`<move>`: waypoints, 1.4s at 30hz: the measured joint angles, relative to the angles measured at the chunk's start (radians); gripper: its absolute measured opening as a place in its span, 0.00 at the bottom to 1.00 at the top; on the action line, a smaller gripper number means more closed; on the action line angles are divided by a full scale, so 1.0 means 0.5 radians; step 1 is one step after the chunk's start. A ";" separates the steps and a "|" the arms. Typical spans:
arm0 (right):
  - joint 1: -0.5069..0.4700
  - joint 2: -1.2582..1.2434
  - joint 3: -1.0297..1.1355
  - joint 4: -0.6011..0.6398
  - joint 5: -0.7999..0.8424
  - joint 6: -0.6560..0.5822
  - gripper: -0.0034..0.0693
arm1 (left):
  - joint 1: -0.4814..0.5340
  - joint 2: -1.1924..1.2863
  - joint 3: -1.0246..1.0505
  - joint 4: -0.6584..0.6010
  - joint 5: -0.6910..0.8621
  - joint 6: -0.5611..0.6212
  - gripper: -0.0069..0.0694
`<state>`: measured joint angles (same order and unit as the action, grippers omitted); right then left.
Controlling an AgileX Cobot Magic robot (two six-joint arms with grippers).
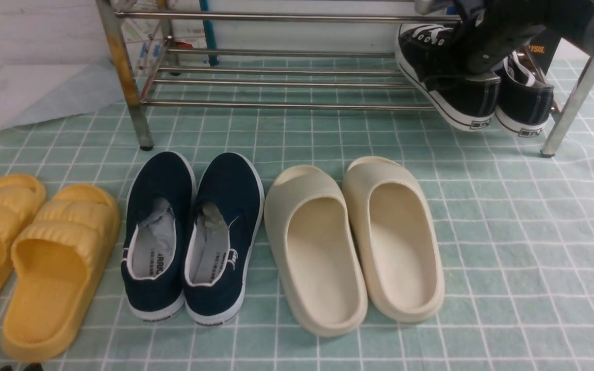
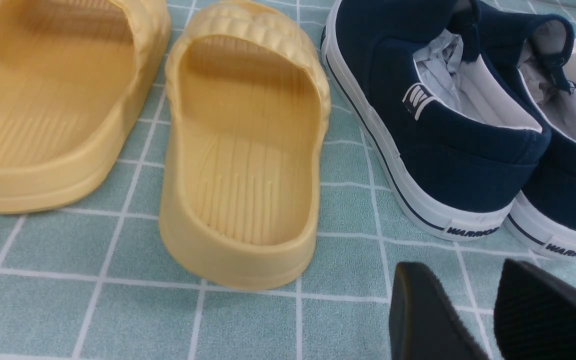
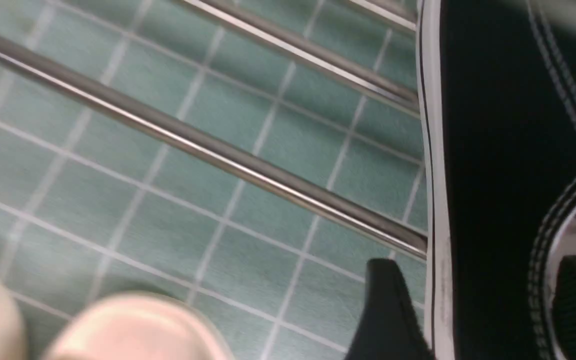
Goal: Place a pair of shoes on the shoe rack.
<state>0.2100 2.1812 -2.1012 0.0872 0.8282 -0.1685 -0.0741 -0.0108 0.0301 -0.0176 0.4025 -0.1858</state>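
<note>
Black sneakers [image 1: 467, 95]: both on the lower shelf of the shoe rack [image 1: 276, 106], side by side, at 2 o'clock in the front view, heels overhanging the front bar. Right pincer [image 3: 479, 261]: open, its fingers straddling one sneaker's side. Left pincer [image 2: 460, 264]: open, empty. Cream slides [image 1: 328, 309]: on the bench [image 1: 508, 288], 5 o'clock.
</note>
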 joint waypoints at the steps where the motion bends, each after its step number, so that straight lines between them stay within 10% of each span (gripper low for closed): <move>1: 0.000 -0.005 0.000 0.005 0.000 0.000 0.68 | 0.000 0.000 0.000 0.000 0.000 0.000 0.40; 6: 0.000 -0.169 -0.002 0.095 0.186 0.111 0.64 | 0.000 0.000 0.000 0.000 0.000 0.000 0.40; 19: 0.018 -0.387 -0.002 0.148 0.770 0.159 0.06 | 0.000 0.000 0.000 0.000 0.000 0.000 0.40; 31: 0.039 -0.877 0.237 -0.009 0.798 0.208 0.06 | 0.000 0.000 0.000 0.000 0.000 0.000 0.40; 42: 0.039 -2.303 1.937 -0.772 -0.164 0.696 0.06 | 0.000 0.000 0.000 0.000 0.000 0.000 0.40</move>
<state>0.2296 1.0296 -1.1329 -0.2987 0.7461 0.1795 -0.0741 -0.0108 0.0301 -0.0176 0.4025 -0.1858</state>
